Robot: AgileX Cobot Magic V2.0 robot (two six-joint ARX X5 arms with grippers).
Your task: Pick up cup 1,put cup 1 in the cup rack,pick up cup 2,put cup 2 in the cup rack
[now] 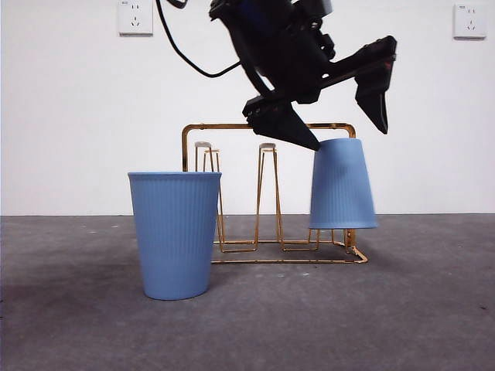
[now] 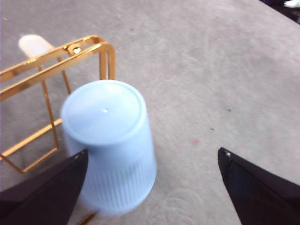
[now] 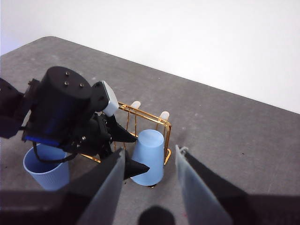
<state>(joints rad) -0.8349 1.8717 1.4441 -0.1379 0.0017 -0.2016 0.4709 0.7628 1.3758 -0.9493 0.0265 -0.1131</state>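
Note:
One blue ribbed cup (image 1: pixel 342 185) hangs upside down over a peg at the right end of the gold cup rack (image 1: pixel 267 127). My left gripper (image 1: pixel 348 137) hovers just above that cup's bottom, open, with one jaw on each side and nothing held. In the left wrist view the inverted cup (image 2: pixel 105 136) sits between the spread jaws beside the cup rack (image 2: pixel 51 61). A second blue cup (image 1: pixel 174 232) stands upright on the table in front of the rack's left end. My right gripper (image 3: pixel 150 150) is high above the scene, open and empty.
The grey table (image 1: pixel 402 309) runs to a white wall with two sockets (image 1: pixel 135 17). White-tipped pegs (image 1: pixel 267 147) stand free in the rack's middle and left. The right wrist view shows the left arm (image 3: pixel 61 112) above the rack (image 3: pixel 145 115) and the upright cup (image 3: pixel 46 168).

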